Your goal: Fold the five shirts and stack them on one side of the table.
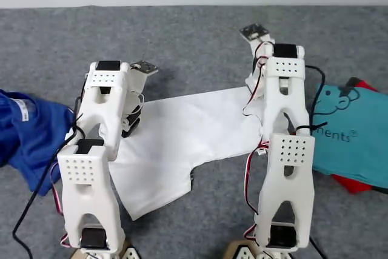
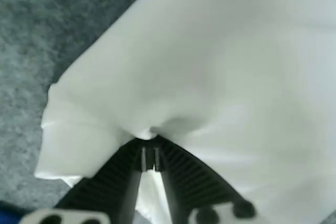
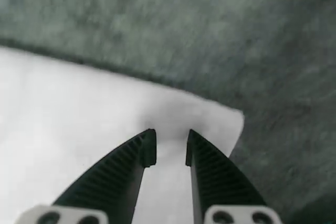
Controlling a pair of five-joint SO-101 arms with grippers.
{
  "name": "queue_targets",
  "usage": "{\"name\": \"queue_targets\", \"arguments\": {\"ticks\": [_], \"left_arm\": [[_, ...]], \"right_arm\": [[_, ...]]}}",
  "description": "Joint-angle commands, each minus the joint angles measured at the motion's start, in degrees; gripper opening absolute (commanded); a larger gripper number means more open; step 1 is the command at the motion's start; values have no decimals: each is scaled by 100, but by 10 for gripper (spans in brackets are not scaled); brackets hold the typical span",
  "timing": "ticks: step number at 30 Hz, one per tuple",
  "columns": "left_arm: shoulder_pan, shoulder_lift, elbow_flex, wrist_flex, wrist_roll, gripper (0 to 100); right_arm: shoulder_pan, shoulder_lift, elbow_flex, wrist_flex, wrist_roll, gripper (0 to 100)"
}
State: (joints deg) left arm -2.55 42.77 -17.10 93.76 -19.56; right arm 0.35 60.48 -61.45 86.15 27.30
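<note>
A fold of the white shirt is pinched in the closed left gripper. The right gripper is held slightly parted over a shirt corner, nothing gripped.

Your left arm is extended fwd, wrist pitched down. The left gripper has its jaws pressed together, w/ a pucker of the white shirt pinched right at the tips. Your right arm is extended fwd too, wrist bent down. The right gripper pts down, jaws a little apart, tips over the same shirt's corner.
</note>
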Motion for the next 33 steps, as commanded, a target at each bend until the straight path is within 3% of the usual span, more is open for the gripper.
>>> {"name": "queue_targets", "arguments": {"ticks": [1, 6, 16, 24, 33], "left_arm": [[53, 290, 31, -79, 18, 6], [53, 290, 31, -79, 9, 6], [53, 290, 31, -97, 9, 6], [53, 281, 31, -105, 9, 6], [53, 290, 31, -105, 9, 6]], "right_arm": [[-84, -40, -624, -207, -44, 102], [-84, -31, -809, -224, 105, 102], [-110, -242, -1495, 1684, 123, 102], [13, 119, -519, 910, 123, 102], [-22, 673, -1284, -400, 158, 101]]}}
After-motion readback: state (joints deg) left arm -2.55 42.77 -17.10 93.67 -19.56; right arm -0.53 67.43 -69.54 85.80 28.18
